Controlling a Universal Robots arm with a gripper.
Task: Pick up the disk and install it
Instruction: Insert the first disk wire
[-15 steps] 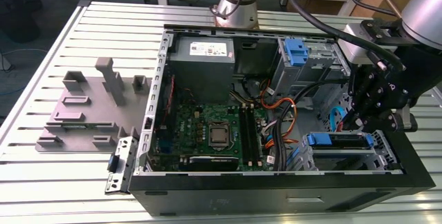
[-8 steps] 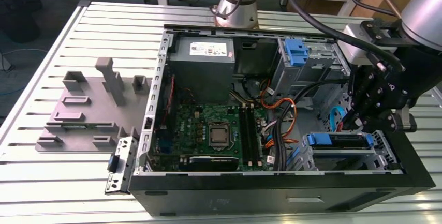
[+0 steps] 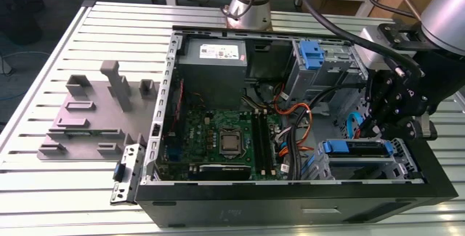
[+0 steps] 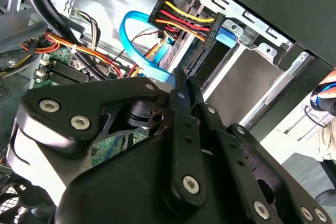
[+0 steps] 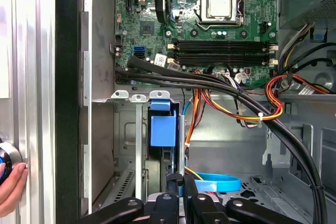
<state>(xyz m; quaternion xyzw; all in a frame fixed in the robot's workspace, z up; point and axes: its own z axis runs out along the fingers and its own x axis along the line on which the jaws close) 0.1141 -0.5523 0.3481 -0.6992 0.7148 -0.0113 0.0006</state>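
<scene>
The gripper (image 4: 185, 80) hangs low inside the open computer case (image 3: 291, 206), at the corner on the exterior view's right. Its two black fingers (image 4: 181, 129) are drawn together side by side with only a thin dark slit between them and the end of a blue SATA cable clamped at the tips.

Just past the fingertips sits the disk (image 3: 356, 147), lying in the drive bay (image 3: 407, 165) at that same corner, its blue carrier showing at both ends. In the first wrist view it appears edge-on, the carrier's blue tab standing up between the bay's metal rails.

A power connector (image 4: 184, 23) with yellow, red and black wires hangs just beside the disk's rear edge; whether they touch cannot be told. The looped blue SATA cable (image 4: 134, 30) curls near it.

Further in lies the green motherboard (image 5: 168, 19) with its CPU socket (image 5: 219, 6), black cable bundles crossing its edge. Beyond stands the grey power-supply box (image 3: 213, 72).

The case rests on a slatted metal table (image 3: 116, 23), with a grey fixture block (image 3: 80, 121) well apart from it, on the exterior view's left.
</scene>
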